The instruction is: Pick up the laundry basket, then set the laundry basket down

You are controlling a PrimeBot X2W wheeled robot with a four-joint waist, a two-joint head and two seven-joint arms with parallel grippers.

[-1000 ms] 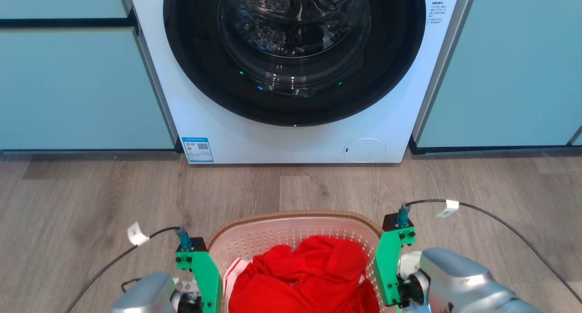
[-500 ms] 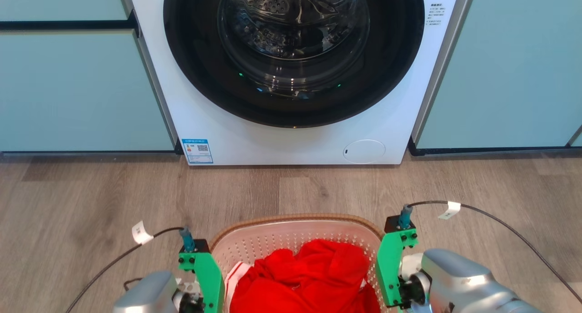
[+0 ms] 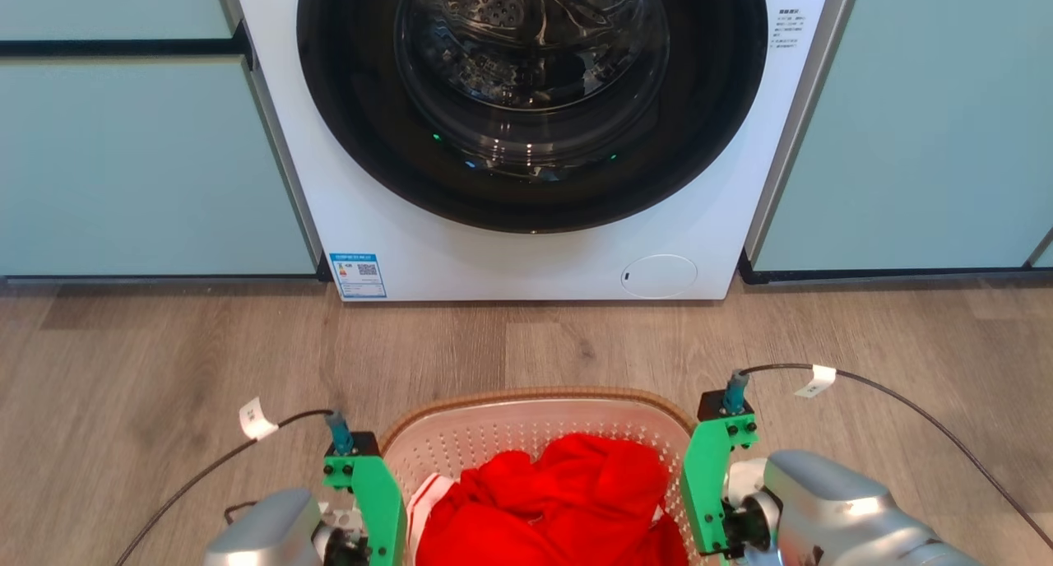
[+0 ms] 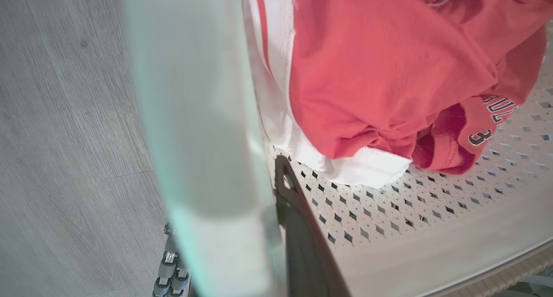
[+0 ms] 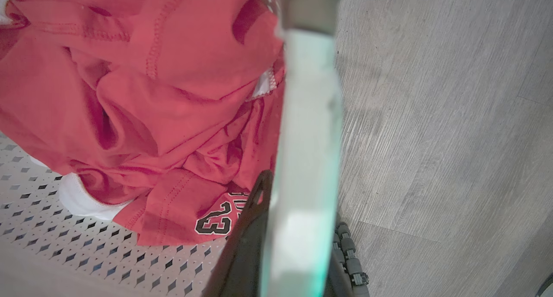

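The left claw is clamped on the left wall of the basket, one dark finger inside against the perforated wall and the other outside. The right claw grips the right wall the same way. The basket sits between the two arms at the near middle of the scene, just in front of the robot. Whether it rests on the floor or hangs above it cannot be told.

A crumpled red shirt with white trim fills the middle of the basket. Bare wood-look floor lies open to the left, to the right and beyond the far rim. A thin black cable arcs over it from each wrist.

Well beyond the basket stands a white washer with its round dark door, between pale blue cabinets.

The basket's open top faces up and its curved brown rim faces the washer. It spans left to right between the claws, but its near part is cut off, so its long axis is unclear.
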